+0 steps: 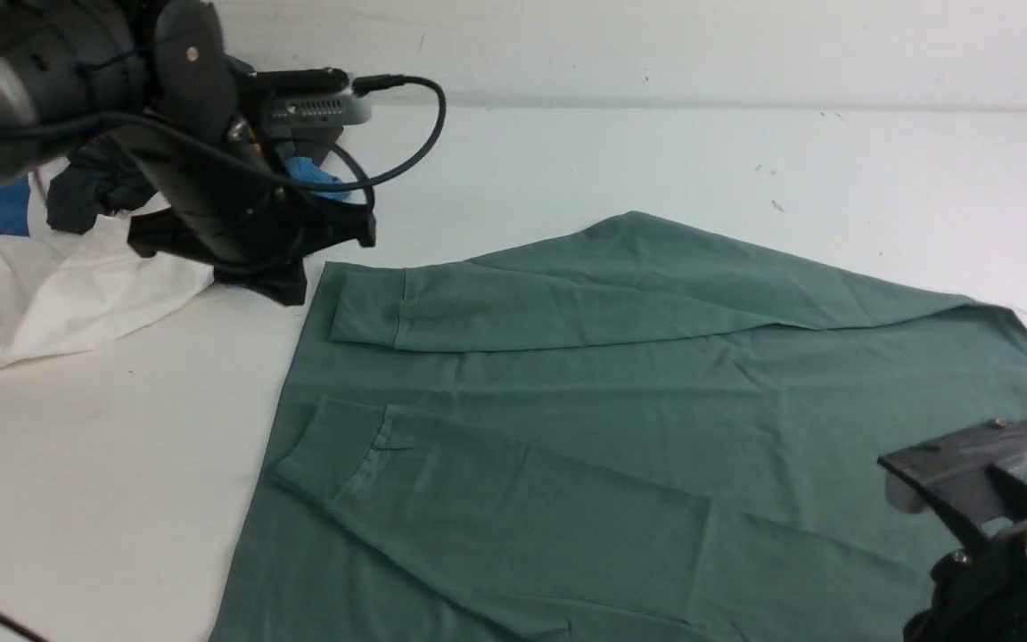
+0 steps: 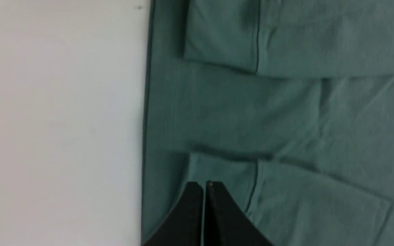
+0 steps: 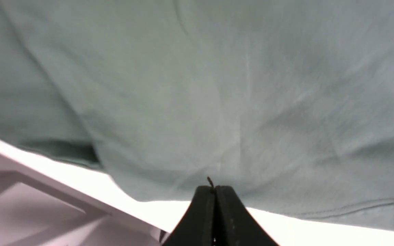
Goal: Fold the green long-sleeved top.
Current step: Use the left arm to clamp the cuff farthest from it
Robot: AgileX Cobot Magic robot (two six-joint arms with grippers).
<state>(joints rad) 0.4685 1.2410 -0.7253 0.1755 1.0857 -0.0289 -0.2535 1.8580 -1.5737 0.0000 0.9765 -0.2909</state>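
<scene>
White work table (image 1: 139, 464), plain white wall or panel (image 1: 656, 49) behind it.
Straight seam where they meet at the back, surface matte, few small dark marks toward the far right. Light bright and diffuse, soft shadows; table strip nearly blown out in right wrist view. Past table edge there: grey-mauve angular structure (image 3: 19, 201), blurred, can't tell what. Left wrist view: table paler pinkish white.
</scene>
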